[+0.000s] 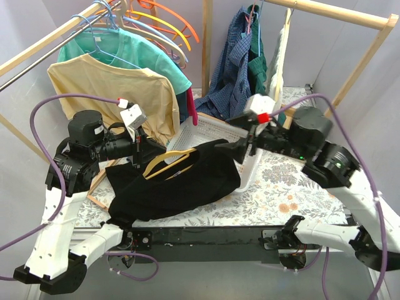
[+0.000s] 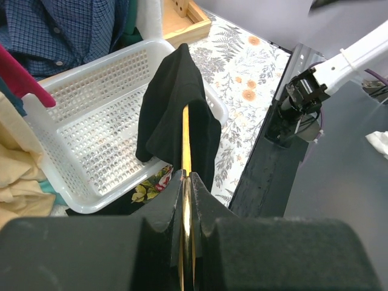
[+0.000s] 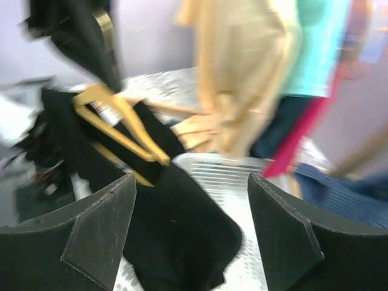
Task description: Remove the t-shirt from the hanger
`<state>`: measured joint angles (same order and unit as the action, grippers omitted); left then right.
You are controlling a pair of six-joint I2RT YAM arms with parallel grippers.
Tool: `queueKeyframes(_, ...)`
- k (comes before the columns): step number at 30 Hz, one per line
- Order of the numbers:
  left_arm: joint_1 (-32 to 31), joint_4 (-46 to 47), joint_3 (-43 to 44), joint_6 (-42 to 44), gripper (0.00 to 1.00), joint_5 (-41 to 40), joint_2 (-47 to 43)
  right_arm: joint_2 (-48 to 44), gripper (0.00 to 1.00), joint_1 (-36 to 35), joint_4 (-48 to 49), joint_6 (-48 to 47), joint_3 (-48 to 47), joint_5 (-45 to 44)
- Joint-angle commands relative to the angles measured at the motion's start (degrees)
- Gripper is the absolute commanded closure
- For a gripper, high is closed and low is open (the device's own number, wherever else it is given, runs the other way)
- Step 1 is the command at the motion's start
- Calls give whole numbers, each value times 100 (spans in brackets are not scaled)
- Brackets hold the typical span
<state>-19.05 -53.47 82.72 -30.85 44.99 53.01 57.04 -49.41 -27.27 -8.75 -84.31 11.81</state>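
A black t-shirt (image 1: 181, 181) hangs on a yellow wooden hanger (image 1: 164, 160) above the table's front. My left gripper (image 1: 139, 145) is shut on the hanger (image 2: 186, 145), with the shirt (image 2: 176, 109) draped over its far end. My right gripper (image 1: 247, 145) is open and empty, just right of the shirt's right end. In the right wrist view the shirt (image 3: 176, 224) and hanger (image 3: 121, 124) lie ahead between the open fingers (image 3: 100, 233), blurred.
A white perforated basket (image 1: 209, 131) sits behind the shirt, also in the left wrist view (image 2: 103, 127). A wooden rail holds a tan shirt (image 1: 119, 87), a teal shirt (image 1: 137, 53) and empty hangers. A blue plaid shirt (image 1: 234, 69) hangs at the back. A wooden tray (image 2: 185, 21) is beyond the basket.
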Motion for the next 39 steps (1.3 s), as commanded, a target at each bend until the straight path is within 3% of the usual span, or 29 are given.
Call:
queueKeyframes(1,-11,118,218,70,100,439,-10,702,19,-244,2,-504,-85,1489)
queueKeyframes(7,-11,83,219,27,100,791,-89,1239,19,-570,81,-803,-252,1824)
queueKeyframes(16,-11,135,-19,-88,100,1108,-283,1793,22,-1150,46,-988,-577,1614)
queueKeyframes(19,-11,197,34,-97,100,1178,-309,1943,37,-1308,46,-979,-613,1570)
queueKeyframes(23,-11,223,69,-105,100,1301,-335,2057,65,-1449,81,-918,-648,1500)
queueKeyframes(27,-11,320,-1,-149,100,1424,-458,2075,80,-1528,186,-830,-595,1429)
queueKeyframes(29,-11,337,-36,-184,100,1434,-537,2066,98,-1537,239,-795,-595,1377)
queueKeyframes(33,-11,224,-98,-193,100,1153,-617,1952,99,-1537,380,-751,-525,1201)
queueKeyframes(35,-11,162,-150,-211,83,951,-669,1873,99,-1546,433,-751,-455,1157)
queueKeyframes(36,-11,153,-185,-211,62,924,-730,1820,99,-1546,459,-751,-446,1148)
queueKeyframes(39,-11,206,-309,-246,47,836,-854,1732,99,-1546,477,-777,-437,1157)
